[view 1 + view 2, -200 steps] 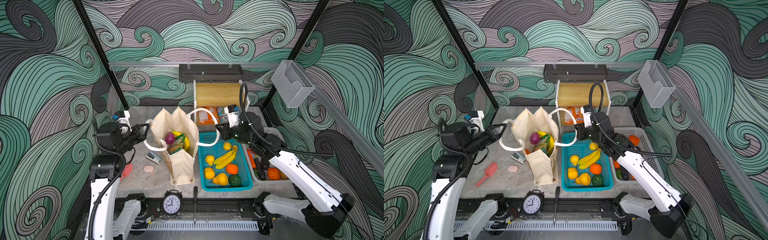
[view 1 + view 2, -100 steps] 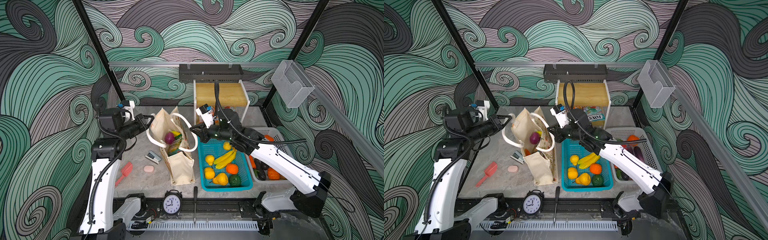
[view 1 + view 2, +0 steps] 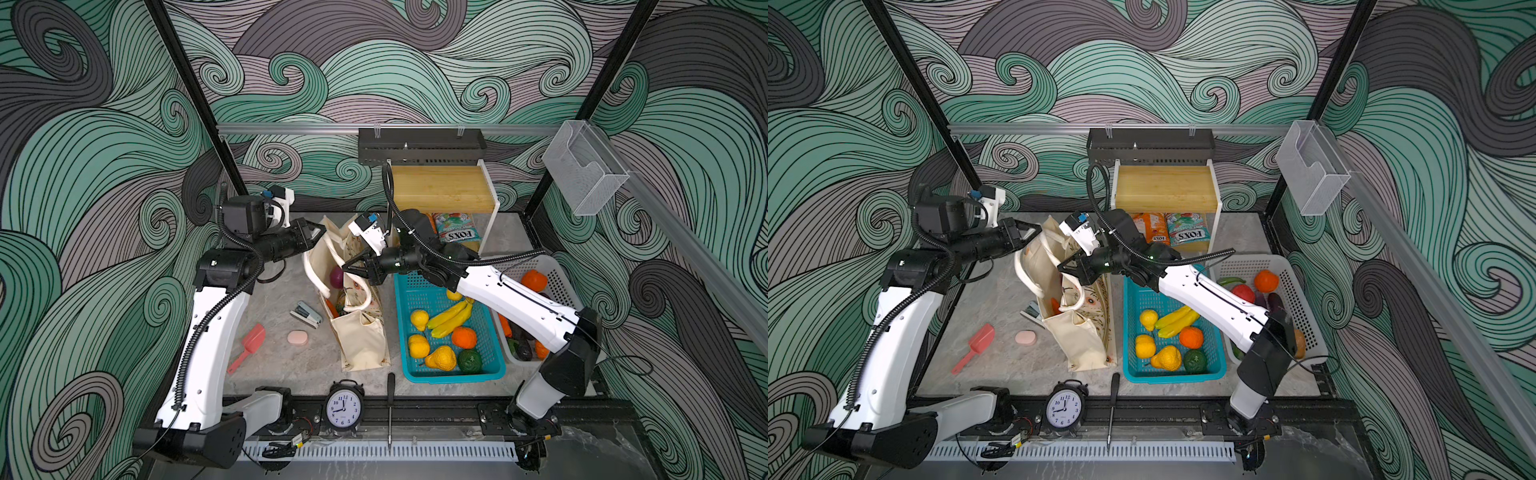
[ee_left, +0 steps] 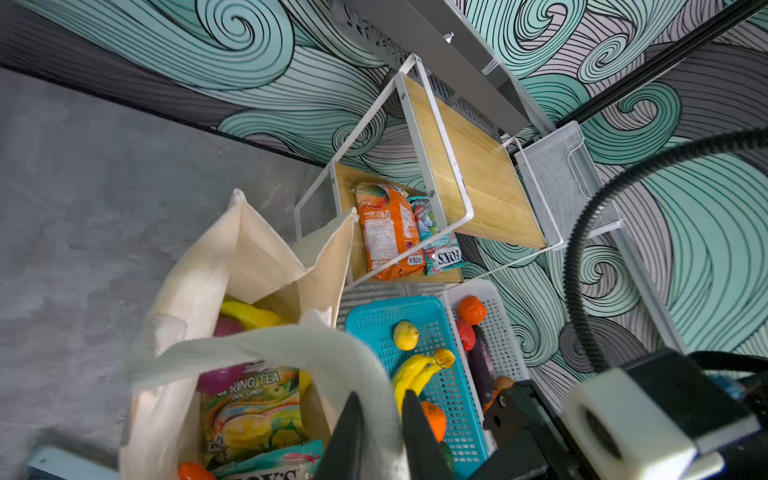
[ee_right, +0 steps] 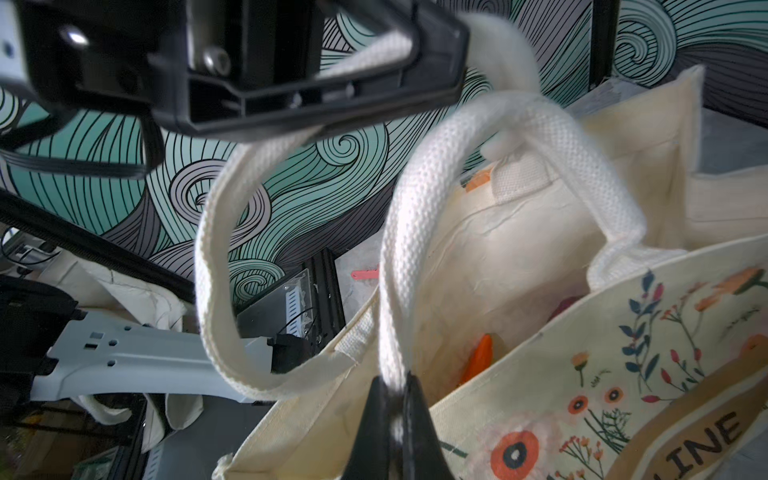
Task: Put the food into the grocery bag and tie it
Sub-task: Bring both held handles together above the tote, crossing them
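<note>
Nearest, at the table's front edge, an alarm clock and a screwdriver are seen lying clear of the work. Behind them the canvas tote bag is stood upright, just beside the teal basket, in which a banana bunch and other toy fruit are left.

The tote is judged light and limp. Its cream walls are creased and folded in at the gusset, so little shape is to be expected once it is pulled. Inside, a purple onion, a carrot and a Spring Tea candy packet are seen. These are light things and are likely to shift if the bag is tipped.

Above the mouth, the rope handle is pinched flat between the closed fingers of the right gripper. The second rope handle is laid between the narrowly parted fingers of the left gripper and fills the gap. A grip is judged, though its firmness cannot be told.

Both handles are thick, woven and soft, so slipping is not expected, but a bulky knot is. They are best taken near mid-loop, where the slack is greatest, not at the stitched roots.

Farthest back, under the wooden shelf rack, an orange candy packet and a teal Fox's packet are left lying. They are glossy and probably slippery, and are best taken by a crimped edge.
</note>
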Robot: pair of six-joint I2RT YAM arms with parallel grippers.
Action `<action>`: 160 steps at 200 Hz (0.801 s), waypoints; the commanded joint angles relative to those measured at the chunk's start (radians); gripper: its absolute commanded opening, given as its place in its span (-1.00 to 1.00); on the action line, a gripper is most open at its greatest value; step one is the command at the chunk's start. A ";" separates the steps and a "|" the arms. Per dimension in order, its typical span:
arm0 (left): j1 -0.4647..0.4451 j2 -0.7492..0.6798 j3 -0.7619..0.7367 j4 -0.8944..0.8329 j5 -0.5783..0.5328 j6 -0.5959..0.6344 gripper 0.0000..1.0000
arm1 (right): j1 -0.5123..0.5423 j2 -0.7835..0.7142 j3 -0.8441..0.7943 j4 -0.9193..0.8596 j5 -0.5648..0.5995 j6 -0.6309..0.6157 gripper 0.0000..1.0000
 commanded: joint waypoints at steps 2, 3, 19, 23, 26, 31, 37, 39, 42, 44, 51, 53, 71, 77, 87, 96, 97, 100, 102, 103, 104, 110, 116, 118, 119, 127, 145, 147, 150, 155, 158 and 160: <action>-0.017 0.031 0.091 -0.084 -0.060 0.085 -0.64 | 0.031 0.007 -0.001 -0.007 -0.082 -0.025 -1.00; -0.018 0.032 0.093 -0.084 -0.060 0.086 -0.64 | 0.032 0.008 0.000 -0.009 -0.082 -0.025 -1.00; -0.034 0.037 0.096 -0.080 -0.061 0.084 -0.64 | 0.042 -0.005 -0.012 0.018 -0.072 -0.023 -1.00; -0.038 0.035 0.096 -0.080 -0.061 0.086 -0.64 | 0.042 -0.007 -0.015 0.029 -0.067 -0.020 -1.00; -0.043 0.035 0.096 -0.081 -0.063 0.087 -0.64 | 0.041 -0.007 -0.015 0.038 -0.063 -0.017 -1.00; -0.050 0.034 0.096 -0.083 -0.066 0.090 -0.65 | 0.040 -0.003 -0.011 0.046 -0.048 -0.015 -1.00; -0.062 0.032 0.094 -0.086 -0.074 0.093 -0.64 | 0.039 0.003 -0.002 0.053 -0.038 -0.013 -1.00; -0.065 0.032 0.094 -0.088 -0.078 0.094 -0.64 | 0.039 0.008 0.001 0.055 -0.036 -0.013 -1.00; -0.072 0.032 0.094 -0.092 -0.083 0.095 -0.63 | 0.039 0.014 0.007 0.058 -0.036 -0.010 -1.00; -0.076 0.032 0.094 -0.094 -0.085 0.097 -0.63 | 0.039 0.018 0.010 0.062 -0.038 -0.008 -1.00; -0.092 0.034 0.095 -0.105 -0.096 0.102 -0.63 | 0.038 0.035 0.025 0.078 -0.043 0.005 -1.00; -0.096 0.034 0.096 -0.109 -0.098 0.103 -0.63 | 0.038 0.040 0.026 0.085 -0.045 0.009 -1.00; -0.122 0.032 0.093 -0.142 -0.119 0.121 -0.62 | 0.038 0.071 0.024 0.196 -0.049 0.079 -1.00; -0.122 0.027 0.094 -0.152 -0.132 0.132 -0.62 | 0.036 0.073 0.012 0.246 -0.036 0.105 -1.00; -0.121 0.013 0.116 -0.182 -0.196 0.150 -0.59 | 0.033 0.071 -0.015 0.335 -0.009 0.154 -1.00; -0.122 0.006 0.141 -0.205 -0.255 0.159 -0.54 | 0.028 0.076 -0.039 0.421 0.002 0.212 -1.00; -0.122 0.005 0.143 -0.207 -0.258 0.160 -0.54 | 0.028 0.077 -0.040 0.434 0.000 0.218 -1.00; -0.122 0.004 0.151 -0.211 -0.263 0.161 -0.53 | 0.026 0.082 -0.043 0.462 -0.001 0.236 -1.00; -0.122 0.004 0.156 -0.215 -0.263 0.163 -0.52 | 0.025 0.086 -0.043 0.476 -0.002 0.245 -1.00; -0.121 0.004 0.159 -0.218 -0.263 0.164 -0.52 | 0.025 0.087 -0.043 0.485 -0.003 0.251 -1.00; -0.122 0.005 0.161 -0.219 -0.262 0.165 -0.52 | 0.025 0.090 -0.043 0.492 -0.004 0.255 -1.00; -0.121 0.012 0.176 -0.234 -0.246 0.168 -0.51 | 0.023 0.107 -0.033 0.522 -0.006 0.287 -1.00; -0.125 0.023 0.188 -0.255 -0.223 0.172 -0.46 | 0.023 0.127 -0.013 0.535 -0.010 0.306 -1.00; -0.128 0.030 0.192 -0.262 -0.215 0.174 -0.44 | 0.023 0.135 -0.006 0.536 -0.014 0.309 -1.00; -0.130 0.032 0.194 -0.268 -0.212 0.175 -0.43 | 0.023 0.139 -0.001 0.536 -0.015 0.311 -1.00; -0.145 0.057 0.212 -0.308 -0.194 0.195 -0.38 | 0.023 0.169 0.038 0.529 -0.019 0.326 -1.00; -0.170 0.078 0.219 -0.348 -0.205 0.220 -0.27 | 0.023 0.207 0.066 0.551 0.010 0.358 -1.00; -0.172 0.076 0.216 -0.347 -0.207 0.220 -0.26 | 0.022 0.211 0.066 0.554 0.014 0.361 -1.00; -0.173 0.073 0.213 -0.345 -0.209 0.222 -0.24 | 0.021 0.214 0.066 0.558 0.021 0.365 -1.00; -0.176 0.067 0.207 -0.342 -0.212 0.221 -0.23 | 0.020 0.218 0.066 0.561 0.035 0.371 -1.00; -0.176 0.064 0.204 -0.341 -0.213 0.220 -0.22 | 0.018 0.219 0.065 0.563 0.040 0.374 -1.00; -0.177 0.061 0.204 -0.342 -0.216 0.220 -0.22 | 0.017 0.220 0.063 0.565 0.044 0.376 -1.00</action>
